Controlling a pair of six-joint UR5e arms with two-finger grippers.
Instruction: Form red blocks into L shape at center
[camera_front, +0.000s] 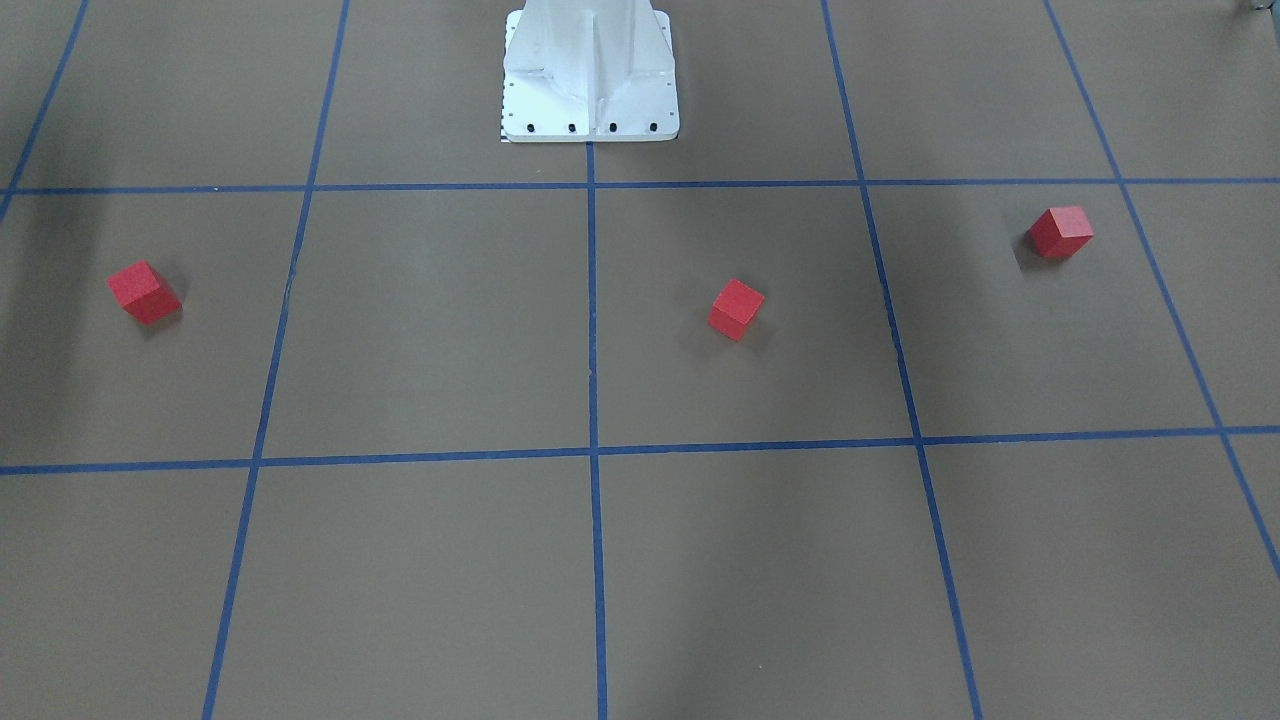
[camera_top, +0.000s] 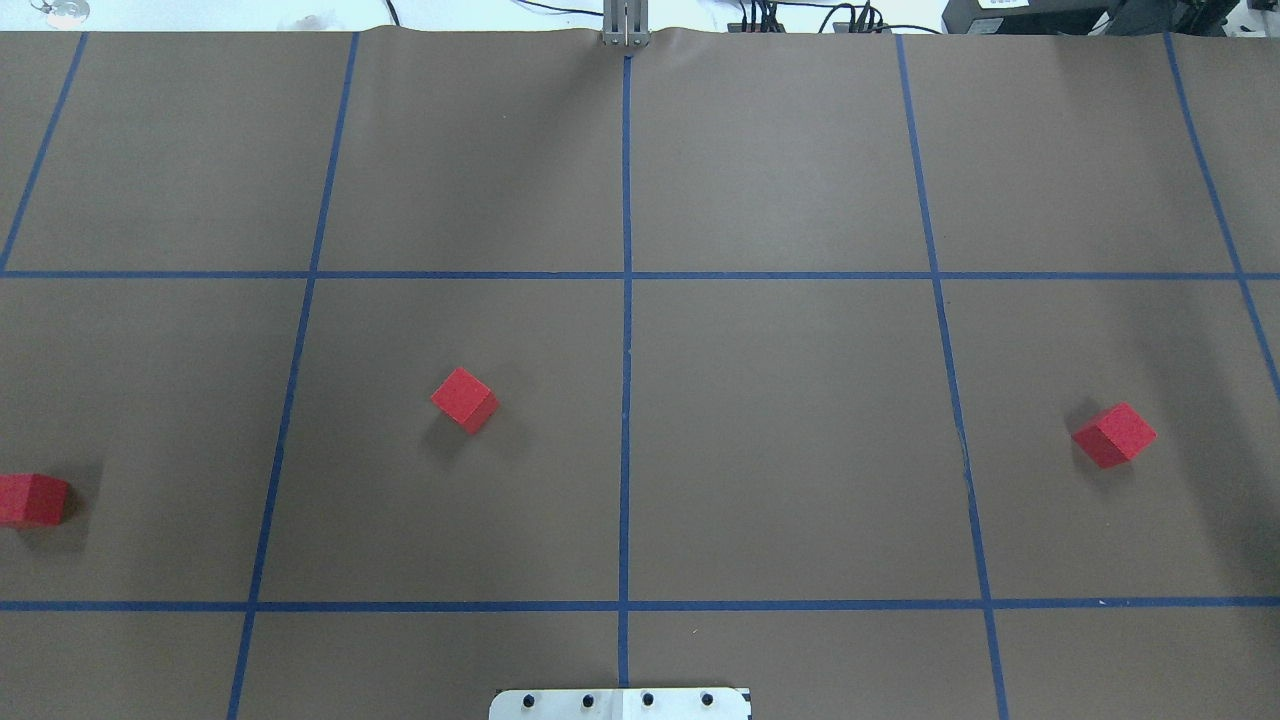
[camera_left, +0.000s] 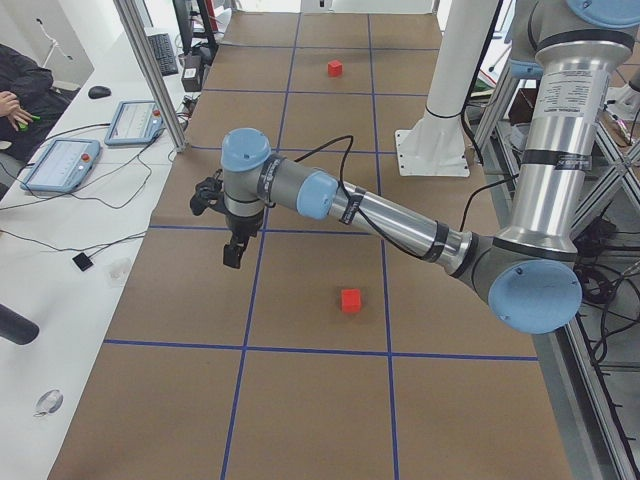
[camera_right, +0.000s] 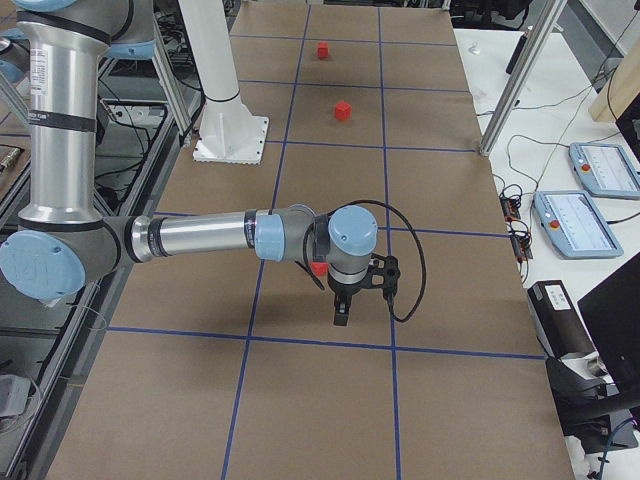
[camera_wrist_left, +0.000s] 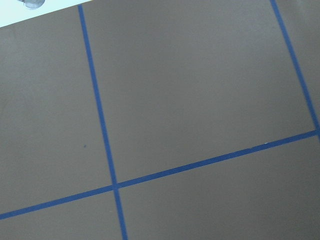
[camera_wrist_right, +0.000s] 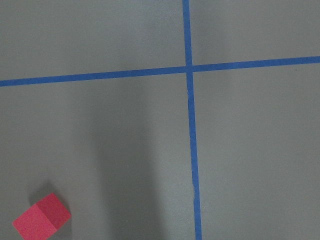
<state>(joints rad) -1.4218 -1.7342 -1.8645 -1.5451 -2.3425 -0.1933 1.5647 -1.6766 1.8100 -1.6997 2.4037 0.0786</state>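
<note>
Three red blocks lie far apart on the brown gridded paper. One (camera_top: 464, 399) (camera_front: 736, 309) sits just left of the middle tape line. One (camera_top: 30, 500) (camera_front: 1061, 232) is at the far left, and one (camera_top: 1114, 435) (camera_front: 144, 292) is at the far right. The center crossing (camera_top: 627, 275) (camera_front: 592, 455) is bare. My left gripper (camera_left: 232, 255) hangs over a tape line, away from the near block (camera_left: 350, 299). My right gripper (camera_right: 341, 315) hangs beside the right block (camera_right: 318, 268) (camera_wrist_right: 41, 220). I cannot tell whether either is open or shut.
The white robot base plate (camera_top: 620, 703) (camera_front: 590, 110) sits at the near middle edge. An aluminium post stands at the far edge. Beyond it is a desk with tablets (camera_left: 60, 160) (camera_right: 590, 210) and a person (camera_left: 20, 90).
</note>
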